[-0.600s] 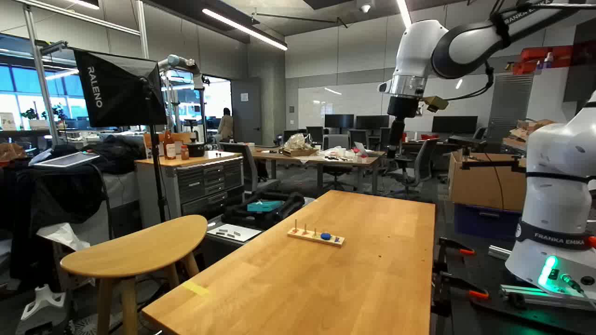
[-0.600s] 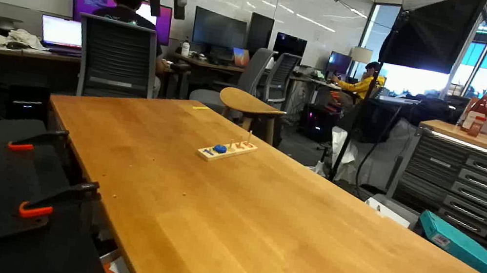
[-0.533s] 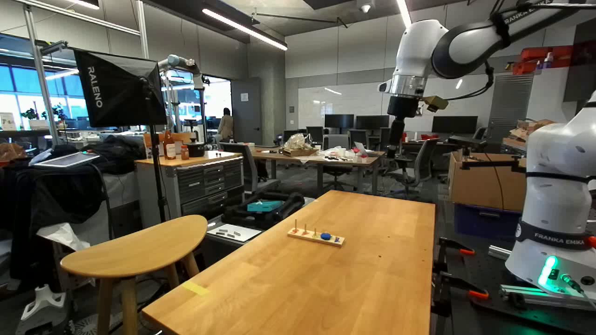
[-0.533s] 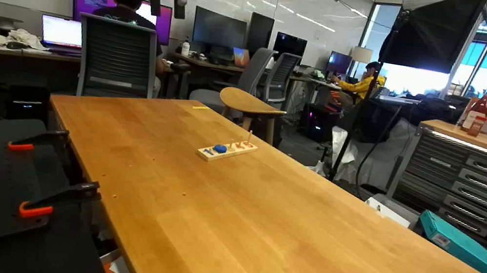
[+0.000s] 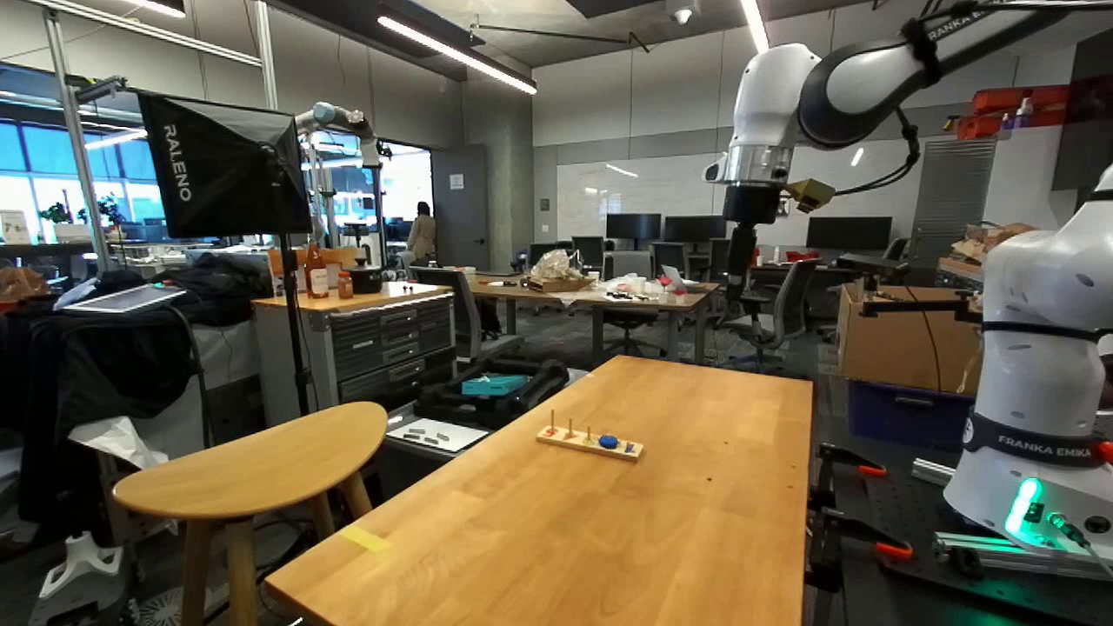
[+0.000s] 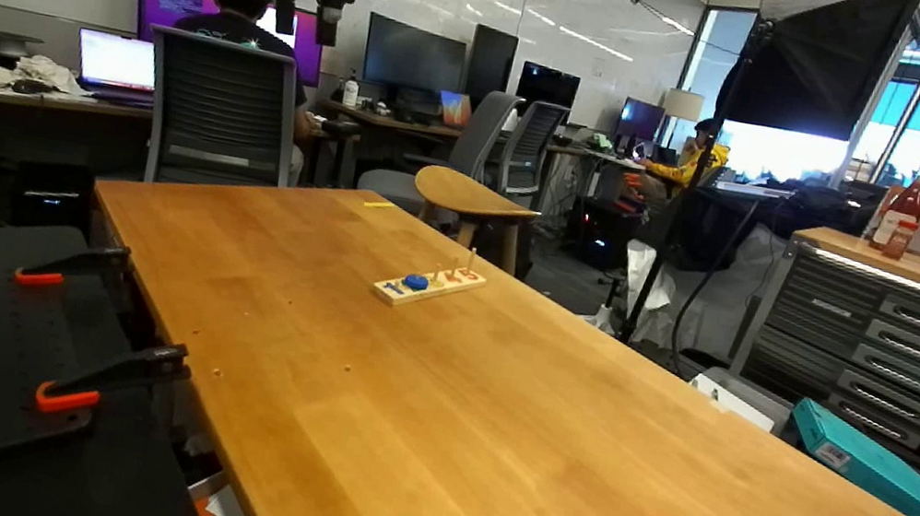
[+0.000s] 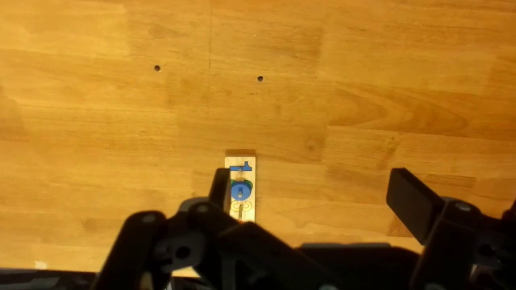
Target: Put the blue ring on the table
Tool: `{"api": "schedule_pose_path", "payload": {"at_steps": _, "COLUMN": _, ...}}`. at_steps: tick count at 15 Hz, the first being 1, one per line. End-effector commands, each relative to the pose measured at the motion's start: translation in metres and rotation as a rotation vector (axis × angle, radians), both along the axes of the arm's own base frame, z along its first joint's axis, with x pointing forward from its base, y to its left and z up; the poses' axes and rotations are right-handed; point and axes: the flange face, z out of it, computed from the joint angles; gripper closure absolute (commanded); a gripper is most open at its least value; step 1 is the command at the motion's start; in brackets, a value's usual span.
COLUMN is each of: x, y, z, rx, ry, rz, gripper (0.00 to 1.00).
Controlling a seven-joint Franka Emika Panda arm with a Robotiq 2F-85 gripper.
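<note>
The blue ring sits around a peg on a pale wooden stand in both exterior views [image 5: 608,442] [image 6: 415,281] and in the wrist view [image 7: 240,191]. The stand [image 5: 578,442] lies flat on the light wooden table [image 5: 661,539], which also shows in the wrist view [image 7: 282,112]. My gripper [image 6: 305,34] is high above the table, well apart from the ring. In the wrist view the gripper [image 7: 309,173] is wide open with nothing between its fingers. There the left finger overlaps the stand's left edge, and the stand's lower end is hidden behind the gripper.
Other pegs stand on the pale stand; the tallest is at its far end from the ring. A rounded wooden stool [image 5: 261,461] is beside the table. Black clamps with orange tips [image 6: 67,398] sit at the table edge by the robot base [image 5: 1026,452].
My gripper has moved slightly down, and slightly to the left in an exterior view. The blue ring and the stand have not moved.
</note>
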Motion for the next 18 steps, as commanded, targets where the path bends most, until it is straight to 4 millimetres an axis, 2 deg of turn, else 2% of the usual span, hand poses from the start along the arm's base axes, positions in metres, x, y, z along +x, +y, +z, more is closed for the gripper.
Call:
{"api": "schedule_pose_path", "payload": {"at_steps": 1, "x": 0.043, "y": 0.004, "z": -0.005, "rx": 0.136, "ry": 0.111, "rz": -0.079, "gripper": 0.0}}
{"api": "schedule_pose_path", "payload": {"at_steps": 6, "x": 0.125, "y": -0.005, "z": -0.038, "rx": 0.231, "ry": 0.119, "rz": -0.191, "gripper": 0.0}}
{"api": "schedule_pose_path", "payload": {"at_steps": 11, "x": 0.201, "y": -0.018, "z": -0.111, "rx": 0.178, "ry": 0.118, "rz": -0.268, "gripper": 0.0}}
{"api": "schedule_pose_path", "payload": {"at_steps": 14, "x": 0.231, "y": -0.02, "z": -0.157, "rx": 0.131, "ry": 0.124, "rz": -0.28, "gripper": 0.0}}
{"api": "schedule_pose_path", "payload": {"at_steps": 15, "x": 0.231, "y": -0.013, "z": -0.169, "rx": 0.115, "ry": 0.121, "rz": -0.275, "gripper": 0.0}}
{"api": "schedule_pose_path", "payload": {"at_steps": 18, "x": 0.242, "y": -0.007, "z": -0.203, "rx": 0.081, "ry": 0.124, "rz": -0.263, "gripper": 0.0}}
